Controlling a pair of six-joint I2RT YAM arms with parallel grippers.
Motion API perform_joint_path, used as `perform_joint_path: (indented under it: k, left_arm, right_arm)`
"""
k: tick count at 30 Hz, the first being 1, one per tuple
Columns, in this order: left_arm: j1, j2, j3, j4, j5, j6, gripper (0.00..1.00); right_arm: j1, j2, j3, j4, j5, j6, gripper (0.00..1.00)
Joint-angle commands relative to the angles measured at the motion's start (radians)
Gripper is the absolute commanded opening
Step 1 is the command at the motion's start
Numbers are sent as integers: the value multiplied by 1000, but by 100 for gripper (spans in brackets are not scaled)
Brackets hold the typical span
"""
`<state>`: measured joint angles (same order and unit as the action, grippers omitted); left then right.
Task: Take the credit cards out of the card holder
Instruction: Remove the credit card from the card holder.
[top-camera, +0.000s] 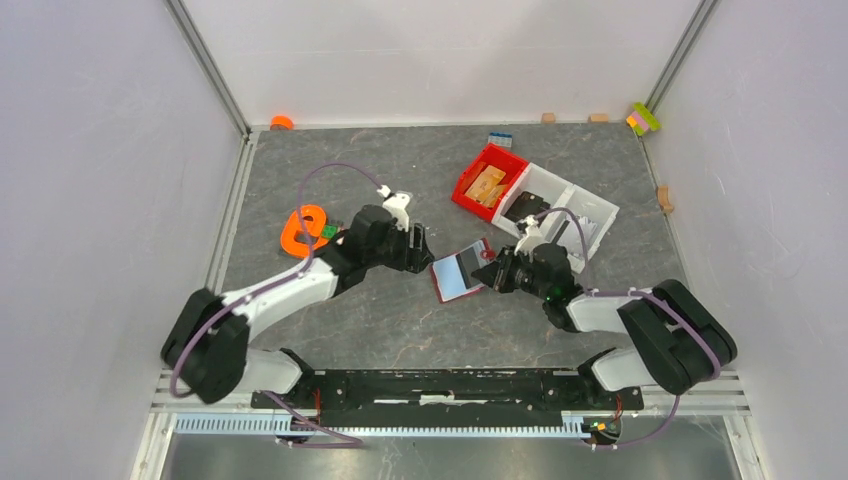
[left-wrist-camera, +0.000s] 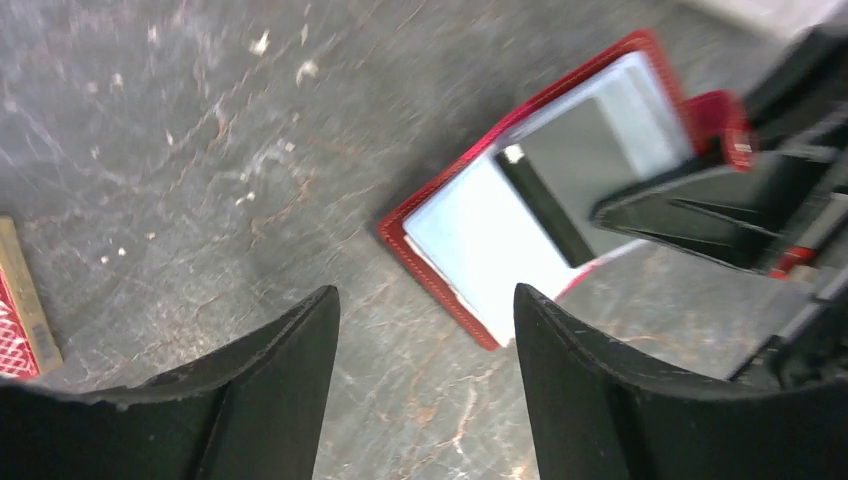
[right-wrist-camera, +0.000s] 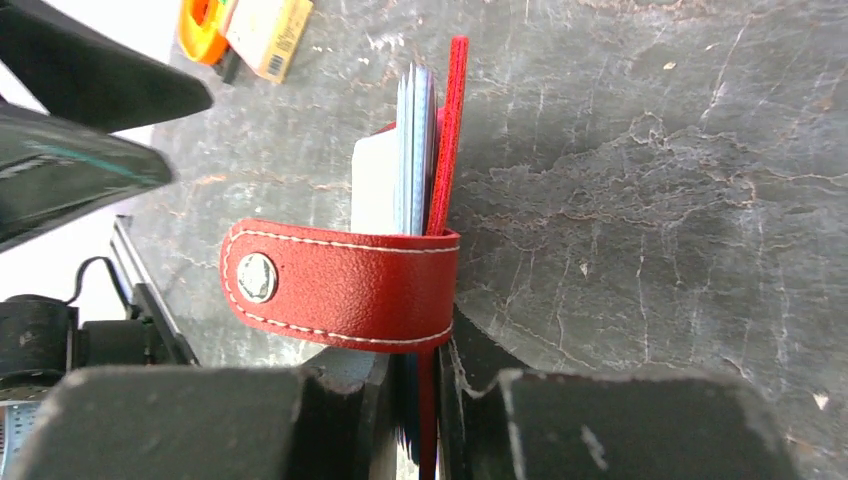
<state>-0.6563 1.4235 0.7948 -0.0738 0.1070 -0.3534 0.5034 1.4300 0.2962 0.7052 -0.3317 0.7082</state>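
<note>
Open card holder (top-camera: 461, 272) mid-table, credit cards (right-wrist-camera: 415, 140) in its pockets; right gripper (right-wrist-camera: 430, 395) clamped on its edge; left gripper (left-wrist-camera: 425, 300) fingers apart, just beside; red bin (top-camera: 471, 207) holds, probably, wooden pieces (top-camera: 486, 184)

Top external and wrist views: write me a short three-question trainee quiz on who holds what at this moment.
1. True or false: the left gripper is shut on something.
2. What is the right gripper clamped on? A: the card holder. B: the red bin. C: the white tray.
3. In a few words: where are the credit cards now?
Key: 1 false, its jaws stand open and empty; 2 A; 3 inside the card holder, none taken out yet.
</note>
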Motion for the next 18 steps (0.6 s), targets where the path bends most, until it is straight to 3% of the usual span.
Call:
perform_joint_path:
  k: [1,4,8,18]
  left_arm:
    - [-3,-181,-103,246,130,-23,69]
    - [-22,-193,-130,332,255,-39,58]
    - [-32,-116,-122,424,403,-88,55]
    - [-32,0,-96,495,504,-167,59]
  right_arm:
    - [-34,-89,-62,186,-65,72,6]
    - [-44,-133,-98,244,-73,93,6]
    - [-45,-170,-135,355,-101,129,6]
    - [-46,-189,-193,601,-170,229,3]
